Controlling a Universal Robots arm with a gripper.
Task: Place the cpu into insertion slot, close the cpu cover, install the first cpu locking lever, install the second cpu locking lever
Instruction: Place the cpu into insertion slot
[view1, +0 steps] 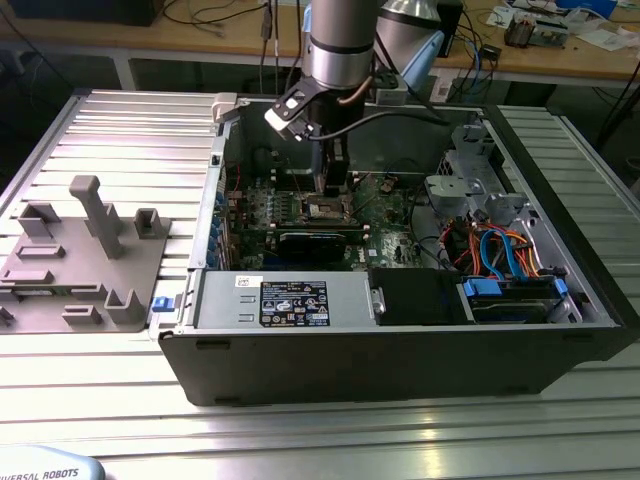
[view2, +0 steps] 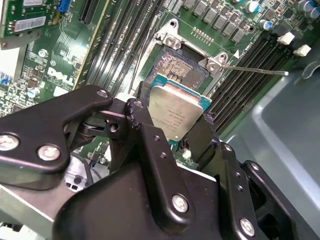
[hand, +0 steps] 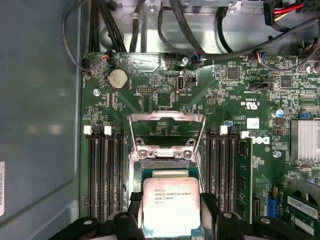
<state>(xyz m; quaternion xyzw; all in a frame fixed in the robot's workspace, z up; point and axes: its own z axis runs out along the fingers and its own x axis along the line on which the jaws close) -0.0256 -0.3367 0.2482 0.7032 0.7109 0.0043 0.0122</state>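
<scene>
One open computer case (view1: 400, 360), lying on one ribbed metal table (view1: 130, 130), and that's the biggest thing out here. On the exterior view's left sits one grey fixture tray (view1: 80, 260), well apart from the action. One arm (view1: 340, 45) comes straight down into the case, wrist vertical, with its one gripper (view1: 330, 185) low over the middle of the one green motherboard (view1: 385, 215).

In close now: two black fingers (view2: 150, 135), one on each side, are clamped on opposite edges of the one cpu (view2: 176, 110), silvery top facing up towards the camera. It's gripped firmly and held flat over the insertion slot (view2: 182, 67), with part of the dark contact field showing past the chip's far edge.

In the first wrist view, the cpu cover (hand: 167, 118) is swung open, lying back beyond the slot, with two banks of memory slots (hand: 105, 170) flanking it. One thin locking lever (view2: 255, 71) sticks out to the side, unlatched.
</scene>
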